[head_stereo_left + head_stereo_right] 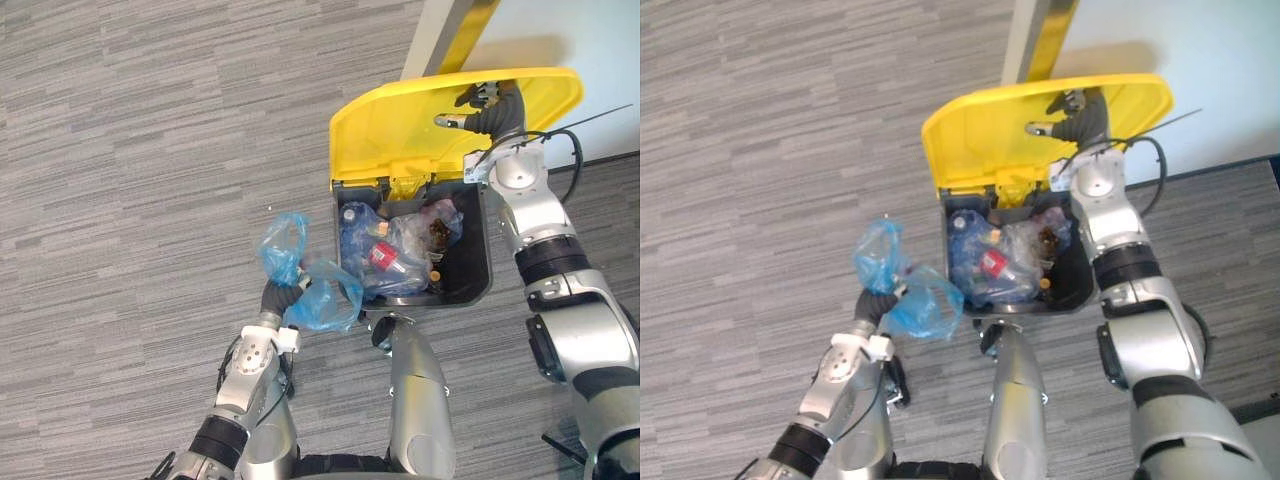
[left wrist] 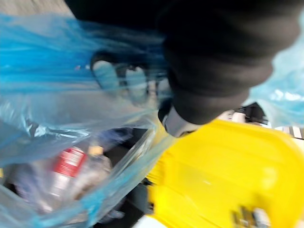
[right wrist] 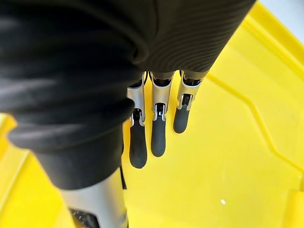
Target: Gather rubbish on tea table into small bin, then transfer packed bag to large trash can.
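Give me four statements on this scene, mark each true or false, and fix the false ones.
1. The lid is open. True.
2. The right hand holds the bag. False: it props the lid with straight fingers; the left hand grips the bag.
3. The bag lies inside the can. False: it hangs from the left hand at the can's left side.
4. The can holds a bottle. True.
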Motion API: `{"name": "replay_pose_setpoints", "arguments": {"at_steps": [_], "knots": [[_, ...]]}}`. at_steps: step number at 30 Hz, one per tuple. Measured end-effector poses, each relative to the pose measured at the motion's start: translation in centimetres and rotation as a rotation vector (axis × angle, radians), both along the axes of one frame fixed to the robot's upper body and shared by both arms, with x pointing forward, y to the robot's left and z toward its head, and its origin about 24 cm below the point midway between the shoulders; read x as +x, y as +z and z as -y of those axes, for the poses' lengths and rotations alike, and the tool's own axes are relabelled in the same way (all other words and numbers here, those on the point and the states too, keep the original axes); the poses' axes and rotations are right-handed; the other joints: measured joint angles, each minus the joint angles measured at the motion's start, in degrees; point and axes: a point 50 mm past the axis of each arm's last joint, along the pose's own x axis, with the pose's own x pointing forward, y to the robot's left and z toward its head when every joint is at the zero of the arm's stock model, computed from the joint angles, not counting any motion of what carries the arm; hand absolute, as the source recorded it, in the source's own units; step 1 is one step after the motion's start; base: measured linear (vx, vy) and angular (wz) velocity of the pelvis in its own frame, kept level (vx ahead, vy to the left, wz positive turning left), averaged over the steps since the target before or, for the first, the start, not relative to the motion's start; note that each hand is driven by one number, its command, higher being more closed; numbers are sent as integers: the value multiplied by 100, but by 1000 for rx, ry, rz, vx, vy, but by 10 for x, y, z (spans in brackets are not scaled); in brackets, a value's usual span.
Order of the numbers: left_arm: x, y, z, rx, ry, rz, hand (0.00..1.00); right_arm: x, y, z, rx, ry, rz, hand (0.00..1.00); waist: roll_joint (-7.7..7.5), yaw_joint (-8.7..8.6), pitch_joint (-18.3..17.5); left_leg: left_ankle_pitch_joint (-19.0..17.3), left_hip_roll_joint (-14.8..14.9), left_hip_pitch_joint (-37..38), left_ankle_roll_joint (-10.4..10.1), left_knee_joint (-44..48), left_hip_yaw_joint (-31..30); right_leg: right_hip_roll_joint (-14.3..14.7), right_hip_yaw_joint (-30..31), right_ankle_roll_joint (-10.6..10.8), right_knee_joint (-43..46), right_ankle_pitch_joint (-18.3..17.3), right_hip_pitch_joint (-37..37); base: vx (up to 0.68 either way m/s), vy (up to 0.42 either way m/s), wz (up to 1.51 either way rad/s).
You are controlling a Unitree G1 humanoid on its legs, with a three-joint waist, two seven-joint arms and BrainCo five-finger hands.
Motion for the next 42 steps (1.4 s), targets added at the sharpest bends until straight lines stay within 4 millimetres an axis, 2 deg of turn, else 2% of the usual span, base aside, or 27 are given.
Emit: {"name": "replay_pose_setpoints", "arguments": {"at_steps": [6, 12, 18, 23, 28, 31, 34, 36, 39, 42], "knots": [[2, 49, 24, -59, -128, 200, 100, 2, -6, 5, -15, -9, -38, 0, 0, 7, 0, -3, 37, -1, -2, 88, -64, 25, -6, 7, -5, 7, 88, -21, -16, 3], [3, 77, 46, -92, -225, 299, 100, 2, -7, 6, -68, 1, -57, 0, -1, 15, 0, -27, 100, -14, -21, 142, -64, 70, -5, 13, 2, 8, 86, -31, -32, -3], [5, 118, 67, -100, -308, 451, 100, 3, 1, 2, -110, 11, -49, 0, -14, -22, 8, -27, 164, -110, -22, 189, -58, 104, -17, 79, 14, -35, 5, -25, -42, -1], [3, 149, 84, -112, -366, 561, 100, 5, 14, -2, -129, 14, -30, 0, -143, -23, 81, -32, 222, -214, -31, 265, -42, 156, -11, 76, 20, -30, -92, -27, -40, -5], [3, 168, 95, -117, -411, 617, 100, 5, 15, -3, -174, 18, -33, 0, -209, -56, 117, -35, 250, -209, -37, 267, -50, 165, -12, 108, 73, -53, -98, -21, -37, 0], [4, 175, 103, -133, -430, 623, 100, 5, 16, -3, -176, 23, -35, 0, -212, -69, 119, -37, 263, -207, -40, 266, -51, 164, -13, 135, 97, -73, -103, -11, -23, 1], [9, 174, 112, -111, -449, 602, 100, 5, 19, -4, -178, 28, -30, 0, -225, -80, 126, -37, 269, -219, -41, 255, -39, 164, -12, 145, 105, -80, -139, -18, -40, -1], [16, 168, 115, -85, -445, 571, 100, 5, 21, -5, -178, 29, -25, 0, -275, -96, 153, -37, 276, -235, -40, 240, -32, 164, -10, 148, 106, -87, -163, -21, -47, 2], [29, 154, 117, -33, -422, 500, 100, 4, 39, -5, -192, 24, 19, 0, -364, -136, 193, -30, 289, -430, -51, 242, 12, 148, 6, 146, 100, -86, -380, -23, -68, 1], [46, 133, 113, 40, -379, 394, 100, 3, 47, -6, -197, 23, 37, 0, -433, -165, 229, -29, 323, -587, -50, 277, 65, 165, -2, 145, 116, -83, -547, -14, -46, -8]]}}
